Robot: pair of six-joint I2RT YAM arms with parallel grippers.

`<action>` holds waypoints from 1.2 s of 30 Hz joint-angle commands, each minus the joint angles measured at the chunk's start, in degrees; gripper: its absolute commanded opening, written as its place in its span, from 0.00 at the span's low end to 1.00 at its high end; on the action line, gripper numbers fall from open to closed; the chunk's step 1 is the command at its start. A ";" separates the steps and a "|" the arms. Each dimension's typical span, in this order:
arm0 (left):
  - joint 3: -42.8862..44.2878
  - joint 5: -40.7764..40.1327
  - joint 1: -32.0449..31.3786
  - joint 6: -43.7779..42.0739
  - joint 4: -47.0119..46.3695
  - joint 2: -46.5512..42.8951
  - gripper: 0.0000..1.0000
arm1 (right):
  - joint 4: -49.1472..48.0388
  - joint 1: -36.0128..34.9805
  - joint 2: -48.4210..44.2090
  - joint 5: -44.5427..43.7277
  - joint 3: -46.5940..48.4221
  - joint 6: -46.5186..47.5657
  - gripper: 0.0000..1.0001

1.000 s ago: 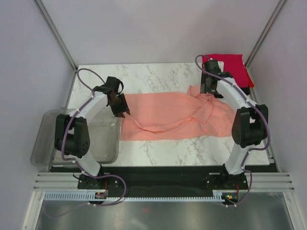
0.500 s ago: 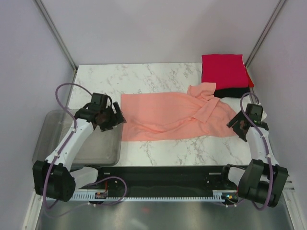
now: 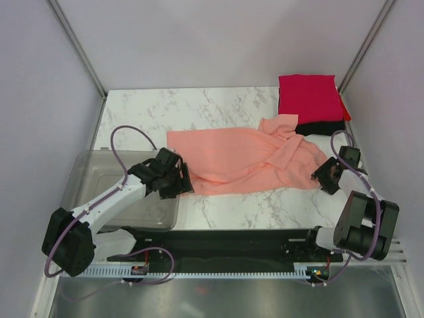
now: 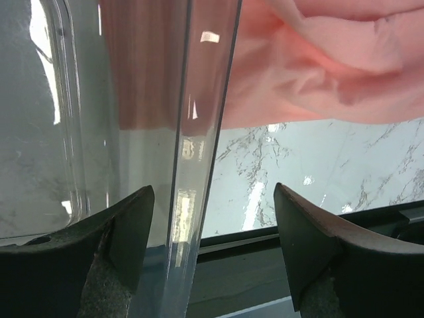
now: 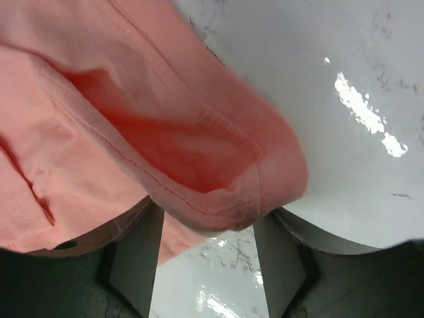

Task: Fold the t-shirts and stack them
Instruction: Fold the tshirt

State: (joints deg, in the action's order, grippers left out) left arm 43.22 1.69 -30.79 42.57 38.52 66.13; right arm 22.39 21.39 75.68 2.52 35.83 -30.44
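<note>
Salmon-pink short-sleeved cloth t-shirt (image 3: 245, 162): lies across the middle of the white marble-patterned table (image 3: 199, 106), drawn into a long band. Its left end is flat; its right end is rumpled, with a sleeve flap turned over. Status: partly folded at most, not stacked.

Bright red folded cloth t-shirt (image 3: 308, 96): far right corner of the table, squared, lying on a black folded t-shirt (image 3: 321, 127) whose edge shows beneath. Status: judged finished, a stack of two.

Left gripper (image 3: 177, 185): at the band's near left corner, above the rim of the grey see-through plastic tub (image 3: 79, 172) at the near left edge. Fingers spread, holding nothing.

Right gripper (image 3: 322, 177): at the band's near right corner. Fingers apart on either side of the hem, not pinching it.

Remaining, by judgement: smooth the right end, fold the band crosswise, set it on the red shirt.
</note>
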 commanded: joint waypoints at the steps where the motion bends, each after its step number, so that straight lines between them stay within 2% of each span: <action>1: -0.07 -1.52 -2.96 5.42 -3.45 2.77 0.78 | -4.20 0.23 1.92 -2.17 1.87 0.55 0.61; 4: 1.85 -4.24 -5.24 6.47 -3.28 2.25 0.75 | -4.81 0.76 3.77 -2.17 2.22 0.73 0.31; 5: 2.65 -4.85 -5.77 6.56 -2.32 1.64 0.75 | -4.90 0.76 3.69 -1.91 2.05 0.29 0.15; 7: 7.30 -7.92 -7.09 6.39 1.01 1.55 0.73 | -5.43 0.94 3.07 -1.21 1.52 0.20 0.04; 8: 9.32 -11.07 -7.53 6.30 6.07 1.37 0.73 | -5.43 0.94 2.46 -0.77 1.43 0.20 0.00; 10: 14.75 -13.81 -8.24 5.60 10.23 1.02 0.73 | -4.73 0.94 1.58 -0.59 1.43 0.64 0.00; 11: 18.18 -16.52 -8.93 5.16 13.48 0.50 0.71 | -3.86 0.94 0.62 -0.68 1.43 0.73 0.00; 15: 25.05 -19.10 -12.35 6.38 19.82 1.89 0.63 | -3.23 1.11 -2.20 -0.85 0.03 0.64 0.00; 17: 25.69 -15.51 -13.59 6.83 17.48 2.60 0.59 | -3.06 1.37 -2.99 -0.68 -0.50 0.55 0.00; 18: 24.81 -10.97 -14.99 7.00 15.38 2.86 0.56 | -2.80 1.72 -2.91 -0.42 -0.68 0.47 0.00; 20: 22.61 -8.56 -17.19 7.18 11.05 5.67 0.56 | -2.62 3.39 -3.43 1.33 -1.47 0.38 0.00; 23: 22.35 -14.23 -20.89 7.71 13.23 10.15 0.71 | -2.44 5.33 -4.66 4.15 -2.52 0.64 0.00; 24: 22.34 -16.70 -20.89 8.06 14.81 10.60 0.82 | -2.01 5.85 -4.93 4.76 -2.78 0.64 0.00; 27: 24.27 -28.12 -20.72 8.06 21.75 12.35 0.93 | -1.65 5.95 -6.33 7.40 -3.40 0.73 0.00; 29: 26.64 -34.09 -20.72 7.53 26.07 14.98 0.94 | -1.74 5.95 -7.30 8.72 -3.84 0.47 0.00; 32: 28.14 -37.63 -19.58 6.74 28.71 18.50 0.95 | -1.91 5.95 -7.13 9.95 -4.19 0.38 0.00; 36: 25.52 -35.19 -17.73 3.68 24.34 20.70 0.91 | -1.83 5.95 -6.86 10.57 -4.19 0.81 0.00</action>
State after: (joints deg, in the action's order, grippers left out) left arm 68.90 -29.63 -49.65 48.34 63.64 85.38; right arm 21.02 27.24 69.36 10.76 32.10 -30.20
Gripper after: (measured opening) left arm 0.926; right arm 0.047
